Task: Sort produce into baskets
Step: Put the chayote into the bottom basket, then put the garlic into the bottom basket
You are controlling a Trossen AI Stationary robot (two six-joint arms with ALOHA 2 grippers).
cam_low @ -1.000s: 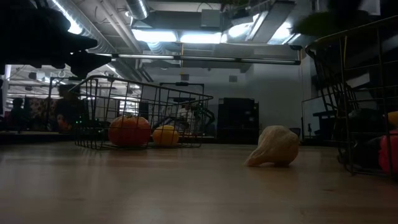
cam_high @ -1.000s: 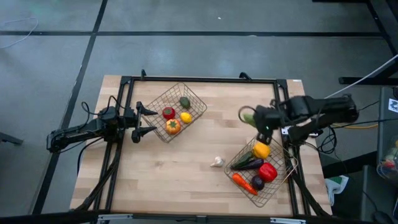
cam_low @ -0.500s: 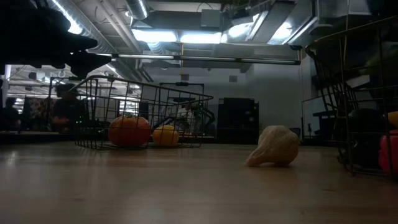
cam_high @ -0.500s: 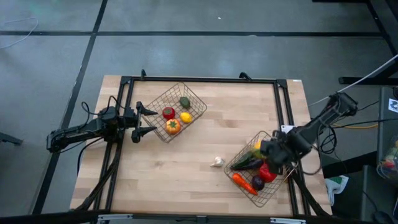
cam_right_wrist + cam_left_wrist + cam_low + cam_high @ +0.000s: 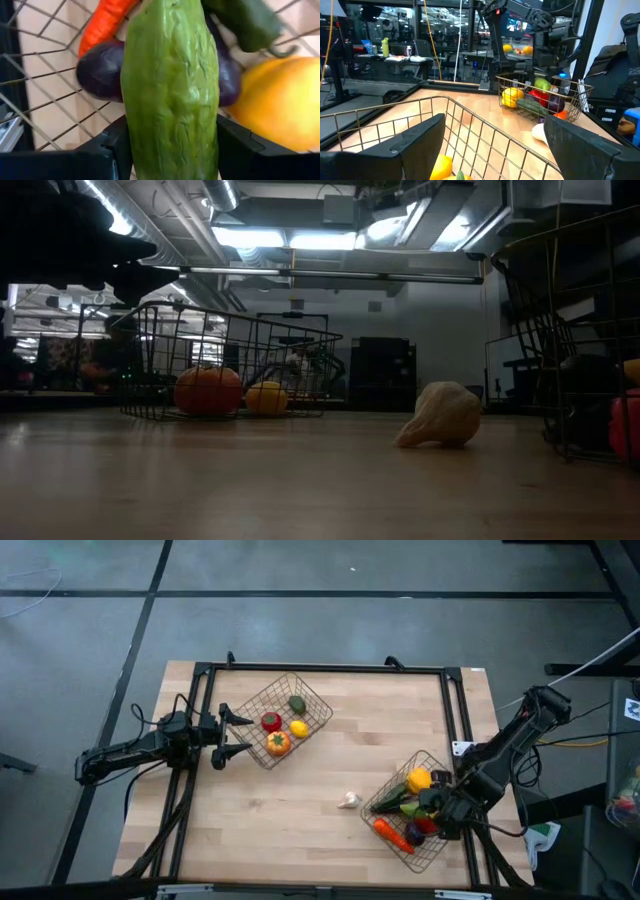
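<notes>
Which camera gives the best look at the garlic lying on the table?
The low view: the garlic sits unobstructed on the bare wood, its lumpy profile clear. The high view shows the garlic only as a small pale blob beside the right basket. The left wrist view catches a pale edge; the right wrist view misses it.

Bare wood is lying open across the middle of the table, with only the garlic sitting just left of the lower-right basket. That basket is brimming with produce, and the right gripper, clamping a cucumber, is crowding its right side. At upper left, the second basket is blocking the left gripper, whose fingers are standing spread beside it.
</notes>
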